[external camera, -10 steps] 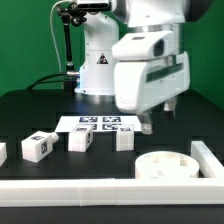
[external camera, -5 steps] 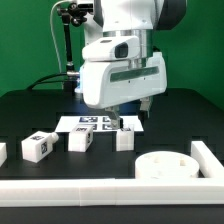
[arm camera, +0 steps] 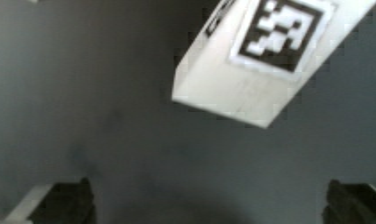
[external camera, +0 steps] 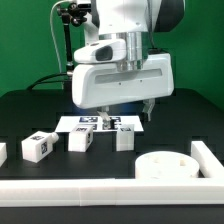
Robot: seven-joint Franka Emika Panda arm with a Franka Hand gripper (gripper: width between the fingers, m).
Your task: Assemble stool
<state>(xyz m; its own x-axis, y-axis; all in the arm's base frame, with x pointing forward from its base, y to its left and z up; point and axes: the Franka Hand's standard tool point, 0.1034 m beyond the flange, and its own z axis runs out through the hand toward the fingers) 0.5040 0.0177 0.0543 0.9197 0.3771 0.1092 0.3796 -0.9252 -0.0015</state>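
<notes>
The round white ring-like seat (external camera: pixel 167 165) lies on the black table at the exterior view's right front. Three small white tagged legs (external camera: pixel 37 146) (external camera: pixel 80 141) (external camera: pixel 124 138) stand in a row to its left, and a fourth (external camera: pixel 2 152) shows at the frame edge. My gripper (external camera: pixel 128 120) hangs open and empty above the rightmost leg of the row. In the wrist view a white tagged leg (arm camera: pixel 256 60) lies beyond the spread dark fingertips (arm camera: pixel 60 200); the gripper (arm camera: pixel 210 205) holds nothing and I see only black table between the jaws.
The marker board (external camera: pixel 88 122) lies flat behind the legs, under the arm. A long white rail (external camera: pixel 100 190) runs along the front edge and another (external camera: pixel 210 155) along the right side. The robot base and a dark camera stand (external camera: pixel 68 45) are at the back.
The arm has swung toward the exterior view's left and its hand has turned to face the camera squarely. The gripper now hangs over the rightmost leg. The parts have not moved.
</notes>
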